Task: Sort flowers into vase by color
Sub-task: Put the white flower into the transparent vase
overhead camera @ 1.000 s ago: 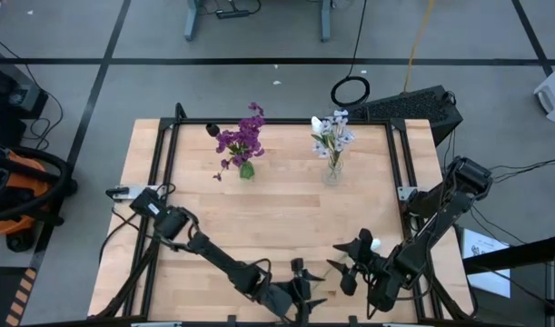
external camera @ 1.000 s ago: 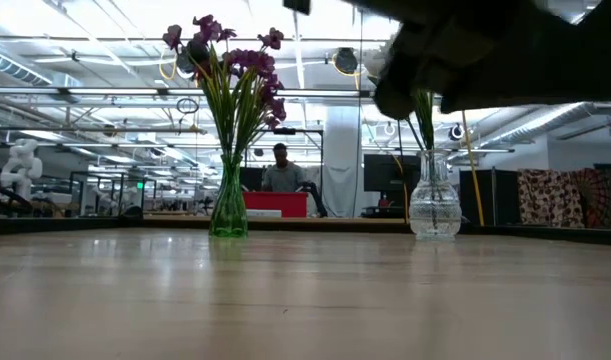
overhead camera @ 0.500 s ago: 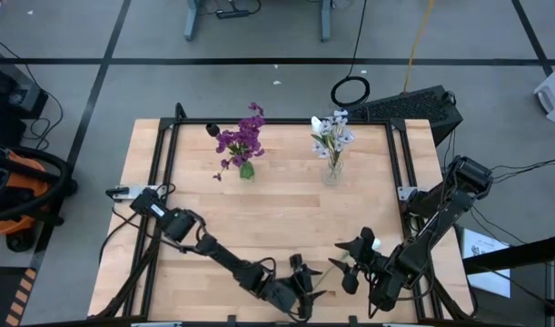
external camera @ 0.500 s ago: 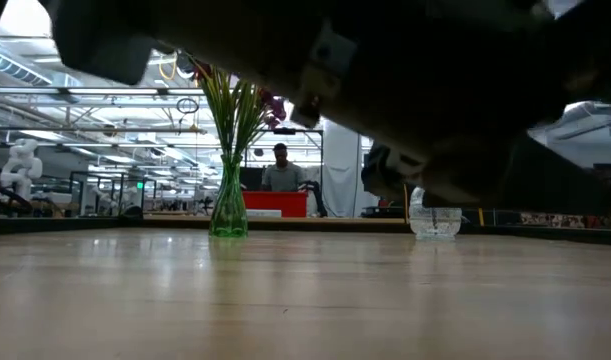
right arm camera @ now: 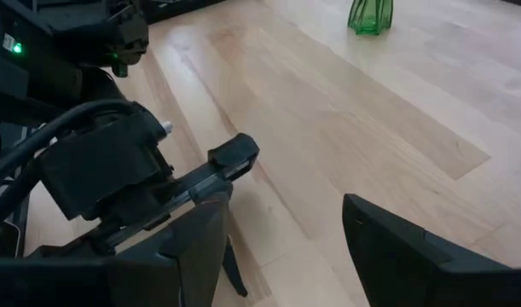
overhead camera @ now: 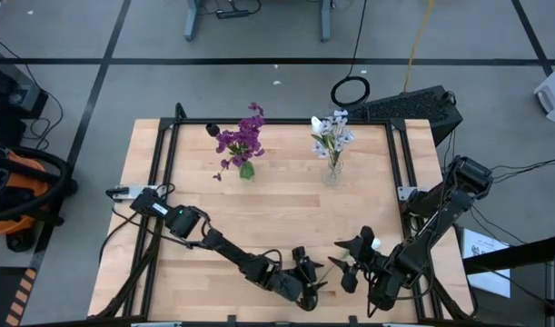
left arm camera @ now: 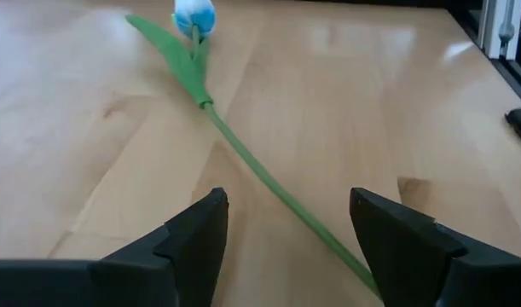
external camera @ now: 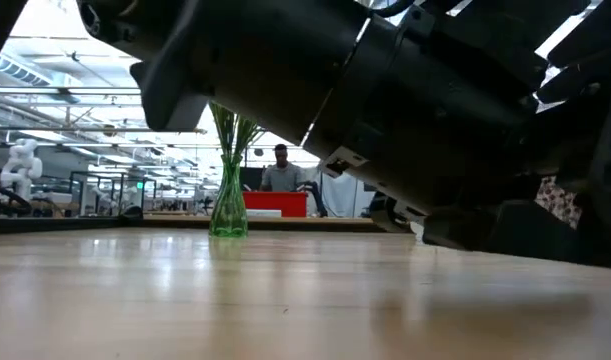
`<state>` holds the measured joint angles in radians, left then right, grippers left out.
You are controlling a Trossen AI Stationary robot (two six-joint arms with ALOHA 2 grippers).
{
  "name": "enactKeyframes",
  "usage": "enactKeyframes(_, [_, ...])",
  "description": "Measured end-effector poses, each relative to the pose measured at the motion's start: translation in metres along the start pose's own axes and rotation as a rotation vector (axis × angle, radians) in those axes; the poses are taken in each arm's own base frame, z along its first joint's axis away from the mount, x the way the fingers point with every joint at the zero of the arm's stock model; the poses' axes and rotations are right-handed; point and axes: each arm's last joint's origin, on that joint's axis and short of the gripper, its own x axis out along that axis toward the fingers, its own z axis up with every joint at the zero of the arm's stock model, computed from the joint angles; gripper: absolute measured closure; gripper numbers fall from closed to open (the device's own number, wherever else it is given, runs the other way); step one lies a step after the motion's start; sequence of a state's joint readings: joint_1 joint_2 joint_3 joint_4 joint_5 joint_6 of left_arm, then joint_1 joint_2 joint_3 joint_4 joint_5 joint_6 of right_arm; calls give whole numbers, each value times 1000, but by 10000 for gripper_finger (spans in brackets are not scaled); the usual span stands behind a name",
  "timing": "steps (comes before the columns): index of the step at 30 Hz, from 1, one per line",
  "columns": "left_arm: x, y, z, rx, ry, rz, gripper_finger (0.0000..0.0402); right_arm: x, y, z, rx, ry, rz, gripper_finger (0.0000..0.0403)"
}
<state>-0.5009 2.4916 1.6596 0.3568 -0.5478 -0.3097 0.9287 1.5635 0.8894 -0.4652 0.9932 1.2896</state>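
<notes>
Left end effector (left arm camera: 281, 230) low over the near edge of the desk (overhead camera: 286, 213), fingers spread, straddling a loose blue-budded flower (left arm camera: 194, 17) lying flat. Purple flowers (overhead camera: 241, 138) in green vase, pale ones (overhead camera: 332, 133) in clear vase. Right end effector (overhead camera: 352, 263) just beside, agape, empty.

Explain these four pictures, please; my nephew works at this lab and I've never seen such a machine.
It is a robot with two dark arms at a wooden table, each ending in a two-fingered pincer. One picture looks straight down, one looks level from the tabletop, and two come from cameras on the wrists. At the far side stand a green vase of purple flowers and a clear vase of pale flowers. Near the front, the left pincer is open over a loose flower lying flat on its long green stem. The right pincer is open too. Neither holds anything.
</notes>
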Motion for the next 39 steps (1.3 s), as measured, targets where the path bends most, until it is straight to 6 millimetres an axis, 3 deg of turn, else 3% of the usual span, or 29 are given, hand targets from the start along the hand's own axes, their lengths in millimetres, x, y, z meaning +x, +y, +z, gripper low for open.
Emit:
enactKeyframes(5, [2, 4, -3, 18, 36, 15, 191, 0, 0, 0, 1, 0, 1, 181])
enactKeyframes(15, [9, 19, 0, -27, 58, 51, 319, 0, 0, 0, 2, 0, 1, 181])
enactKeyframes(22, [4, 22, 13, -9, 63, 59, 376, 0, 0, 0, 6, 0, 1, 181])
enactKeyframes(31, [-1, 17, 22, -46, 44, 5, 376, 0, 1, 0, 8, -1, 4, 181])
enactKeyframes(39, [0, 20, 19, -58, 73, 19, 324, 0, 1, 0, 8, -1, 4, 181])
